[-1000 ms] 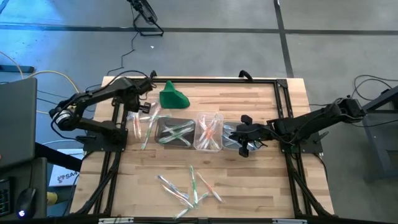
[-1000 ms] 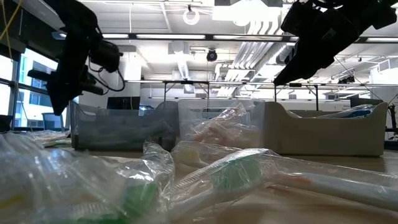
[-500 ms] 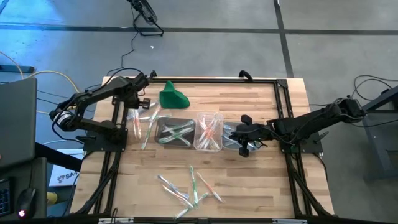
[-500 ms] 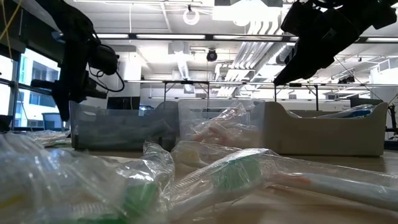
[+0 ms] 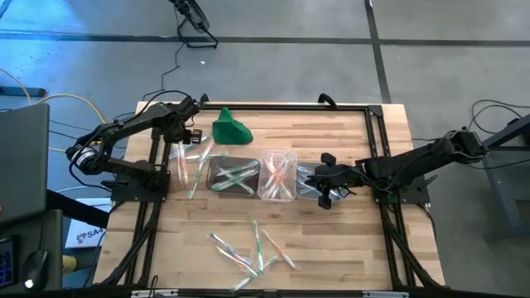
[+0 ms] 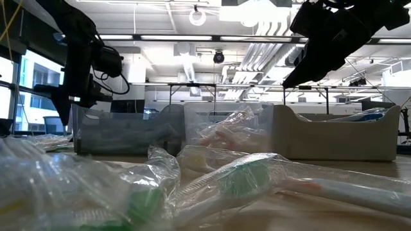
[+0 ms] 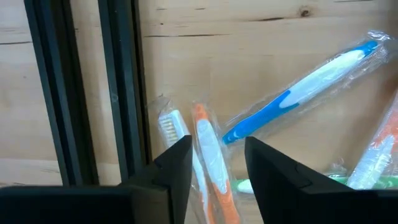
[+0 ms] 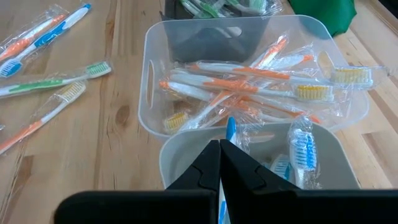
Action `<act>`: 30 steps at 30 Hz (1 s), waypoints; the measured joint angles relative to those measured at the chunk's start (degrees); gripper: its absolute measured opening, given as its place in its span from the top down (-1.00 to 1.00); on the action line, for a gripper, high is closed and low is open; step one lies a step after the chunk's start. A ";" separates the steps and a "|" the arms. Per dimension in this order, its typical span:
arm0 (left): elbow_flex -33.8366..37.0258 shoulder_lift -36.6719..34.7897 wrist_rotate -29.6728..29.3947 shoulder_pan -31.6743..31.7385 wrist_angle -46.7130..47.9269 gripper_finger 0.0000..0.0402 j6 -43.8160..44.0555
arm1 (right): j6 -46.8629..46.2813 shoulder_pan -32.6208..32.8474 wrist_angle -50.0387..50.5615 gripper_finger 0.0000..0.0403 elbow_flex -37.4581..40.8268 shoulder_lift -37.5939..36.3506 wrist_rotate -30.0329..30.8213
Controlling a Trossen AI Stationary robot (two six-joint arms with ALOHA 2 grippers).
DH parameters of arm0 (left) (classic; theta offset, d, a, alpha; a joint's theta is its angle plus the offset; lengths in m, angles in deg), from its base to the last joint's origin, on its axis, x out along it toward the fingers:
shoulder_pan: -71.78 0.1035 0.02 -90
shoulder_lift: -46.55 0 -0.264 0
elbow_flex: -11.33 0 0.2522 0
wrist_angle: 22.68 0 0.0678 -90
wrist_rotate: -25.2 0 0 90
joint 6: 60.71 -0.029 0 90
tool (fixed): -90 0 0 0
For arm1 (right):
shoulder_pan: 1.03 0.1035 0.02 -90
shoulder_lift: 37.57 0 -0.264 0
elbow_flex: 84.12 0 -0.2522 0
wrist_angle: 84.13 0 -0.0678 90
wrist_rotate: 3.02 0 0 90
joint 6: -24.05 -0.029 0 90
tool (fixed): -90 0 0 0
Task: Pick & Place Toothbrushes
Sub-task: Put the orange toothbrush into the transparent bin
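The left gripper (image 5: 184, 132) has opened its jaws; a second ago they were shut, and the arm has drawn back slightly toward the table's left rail (image 5: 154, 149). In the left wrist view its fingers (image 7: 176, 167) now stand apart with nothing between them, right above a wrapped orange toothbrush (image 7: 212, 167) lying on the wood. That looks like the set-up for a fresh pick rather than a release, since no brush hangs from the gripper.

The orange toothbrush lies beside a white-bristled one (image 7: 176, 134), both parallel to the rail and in line with the gap between the fingers, so the jaws would close across its thin handle. A blue toothbrush (image 7: 305, 87) lies at a slant to them, its head pointing toward the rail. From above, this small group (image 5: 189, 161) sits at the table's left, next to the dark tub (image 5: 233, 175).

The right gripper (image 5: 325, 192) hangs over the blue tub (image 8: 323, 155), jaws closed, with a sliver of blue showing at the fingertips; whether it grips that brush I cannot tell. The middle tub (image 8: 155, 68) holds orange brushes lying crosswise. More loose toothbrushes (image 5: 252, 248) lie scattered near the front edge, pointing every way, so sorting is well short of done.
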 joint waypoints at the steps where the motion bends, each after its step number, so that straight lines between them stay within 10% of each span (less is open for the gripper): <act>1: 0.01 0.00 0.00 0.00 0.00 0.29 0.18 | 0.02 0.00 0.00 0.99 0.01 0.00 0.01; 30: 11.59 0.02 4.05 0.00 -7.81 0.29 1.05 | 0.22 -0.02 0.02 0.99 0.03 0.00 0.02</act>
